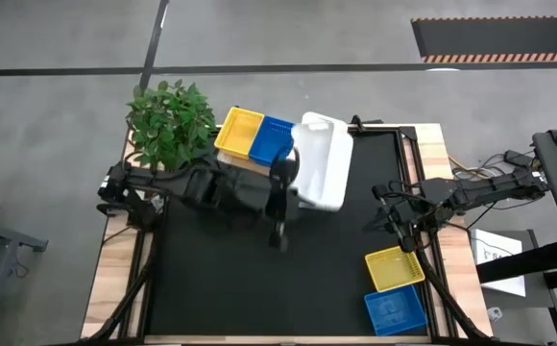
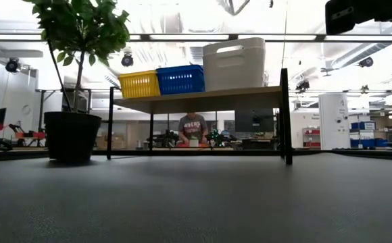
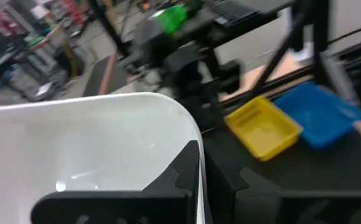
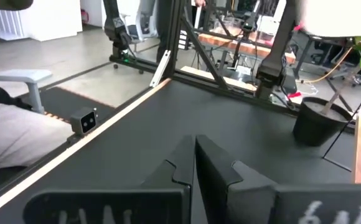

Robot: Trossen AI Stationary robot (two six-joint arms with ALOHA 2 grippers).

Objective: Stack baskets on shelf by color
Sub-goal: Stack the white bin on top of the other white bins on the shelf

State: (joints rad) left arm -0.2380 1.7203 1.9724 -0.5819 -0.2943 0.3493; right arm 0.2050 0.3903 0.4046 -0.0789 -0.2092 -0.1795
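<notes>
A white basket (image 1: 323, 159) sits at the right end of the wood-grain shelf (image 1: 357, 128), overhanging its near edge. In the low view the white basket (image 2: 234, 64) stands taller than the blue basket (image 2: 180, 79) and yellow basket (image 2: 139, 84) beside it on the shelf (image 2: 196, 98). My left gripper (image 1: 293, 188) is shut on the white basket's near left corner. My right gripper (image 1: 395, 217) is shut and holds nothing, hovering over the table's right side. Near the table's right near corner lie another yellow basket (image 1: 395, 268) and another blue basket (image 1: 394, 310). My left gripper pinches the white basket's side wall at a rounded corner (image 3: 195, 134). One finger (image 3: 182, 167) is inside the basket and the other (image 3: 230, 186) is outside. It comes from the table's left. I cannot tell whether the basket's underside rests on the shelf.
A potted plant (image 1: 168, 120) stands at the table's far left corner, beside the shelf's left end. The middle of the black table top (image 1: 259, 288) is bare. Wooden rims run along the table's left and right edges. A person (image 2: 192, 128) sits in the room beyond the table.
</notes>
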